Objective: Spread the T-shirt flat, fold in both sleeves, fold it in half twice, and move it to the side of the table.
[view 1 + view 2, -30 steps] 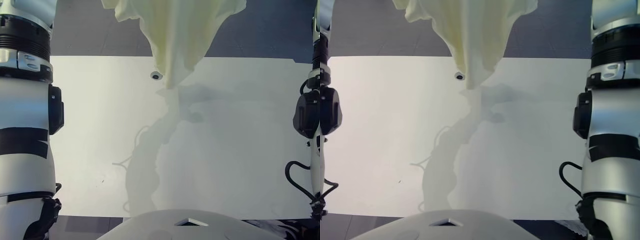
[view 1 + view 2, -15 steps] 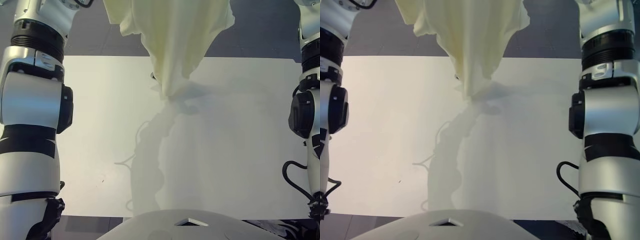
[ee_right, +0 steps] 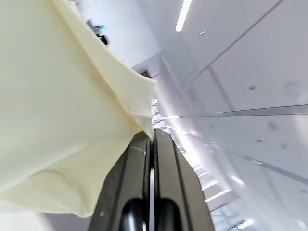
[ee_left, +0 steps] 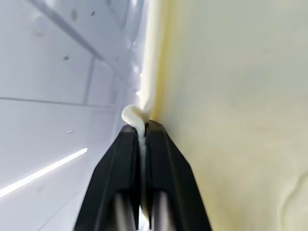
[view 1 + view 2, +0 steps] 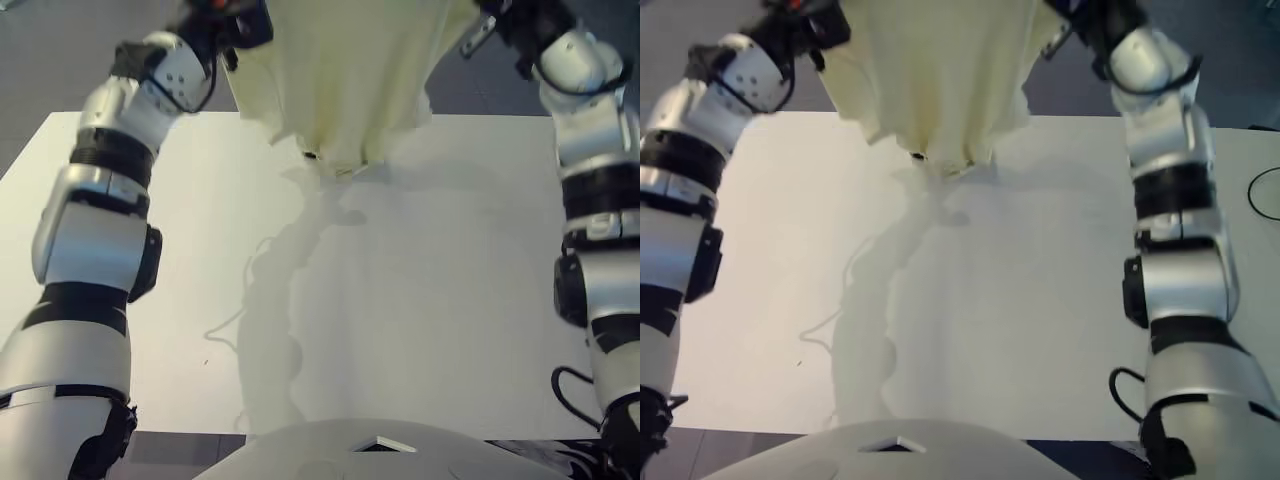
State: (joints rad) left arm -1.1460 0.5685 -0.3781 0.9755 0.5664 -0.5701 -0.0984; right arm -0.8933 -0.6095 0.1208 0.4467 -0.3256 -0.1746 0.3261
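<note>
Eye views: pale yellow cotton T-shirt (image 5: 340, 80) hanging bunched over far middle of white desk (image 5: 450, 300), unspread. Left wrist view: left jaws pinching shirt edge. Right wrist view: right jaws pinching a corner. Spreading, folds, relocation all pending.

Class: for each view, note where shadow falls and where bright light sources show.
Left eye view: a long grey shadow runs over the table from under the T-shirt to the near edge. Left wrist view: a bright ceiling strip beyond the left gripper. Right wrist view: another beyond the right gripper.
</note>
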